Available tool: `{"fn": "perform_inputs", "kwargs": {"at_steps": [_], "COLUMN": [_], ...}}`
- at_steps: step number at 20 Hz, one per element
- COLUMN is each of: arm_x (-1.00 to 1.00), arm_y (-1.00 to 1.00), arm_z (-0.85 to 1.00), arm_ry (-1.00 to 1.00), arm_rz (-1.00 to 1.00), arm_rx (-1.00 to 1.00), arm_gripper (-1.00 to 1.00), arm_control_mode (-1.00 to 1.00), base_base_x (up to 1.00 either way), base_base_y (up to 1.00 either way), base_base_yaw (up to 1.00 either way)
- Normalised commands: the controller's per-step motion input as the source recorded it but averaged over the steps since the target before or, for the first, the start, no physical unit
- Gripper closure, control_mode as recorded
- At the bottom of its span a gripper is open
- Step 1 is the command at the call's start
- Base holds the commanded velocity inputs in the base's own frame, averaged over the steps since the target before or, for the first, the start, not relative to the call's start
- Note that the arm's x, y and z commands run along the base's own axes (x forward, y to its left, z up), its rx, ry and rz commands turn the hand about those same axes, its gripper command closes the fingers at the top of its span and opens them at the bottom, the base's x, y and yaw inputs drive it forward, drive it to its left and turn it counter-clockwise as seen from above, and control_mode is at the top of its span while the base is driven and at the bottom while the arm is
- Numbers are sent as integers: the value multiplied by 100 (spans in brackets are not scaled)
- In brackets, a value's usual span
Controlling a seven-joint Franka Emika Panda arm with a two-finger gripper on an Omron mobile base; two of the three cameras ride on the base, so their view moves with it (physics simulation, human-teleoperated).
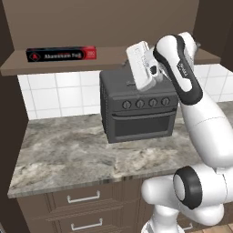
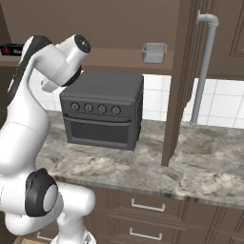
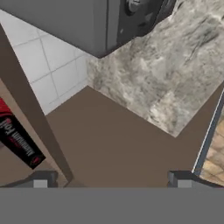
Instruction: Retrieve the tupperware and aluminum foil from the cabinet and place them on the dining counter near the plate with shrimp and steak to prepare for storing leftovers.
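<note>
We judge ourselves reaching for the aluminum foil (image 3: 17,140), which lies on the cabinet (image 1: 113,57) shelf left of our fingers (image 3: 40,180), seemingly spread and empty, so next we swing left.

Black-and-red aluminum foil (image 1: 61,54); grey tupperware (image 2: 154,52), brown cabinet (image 1: 109,20), dark oven (image 2: 102,110)

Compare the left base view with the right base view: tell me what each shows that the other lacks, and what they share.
Left base view alone: the full length of the aluminum foil on the cabinet shelf, with its lettering.

Right base view alone: the tupperware on the shelf, a grey wall pipe, and the cabinet's side post.

Both: the black oven on the marbled counter, white wall tiles, the drawers below, and the arm.
</note>
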Motion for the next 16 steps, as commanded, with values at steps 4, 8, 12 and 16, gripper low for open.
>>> {"fn": "perform_inputs", "kwargs": {"at_steps": [4,8,12,16], "arm_x": [54,68,76,85], "arm_y": [23,14,0,0], "arm_z": [27,43,43,27], "arm_ry": [0,11,21,30], "arm_rz": [-26,-17,-13,-10], "arm_rx": [14,23,24,10], "arm_gripper": [-100,-100,-100,-100], "arm_control_mode": [-100,-100,-100,-100], "base_base_x": [0,0,0,0], "base_base_y": [0,0,0,0], "base_base_yaw": [0,0,0,0]}}
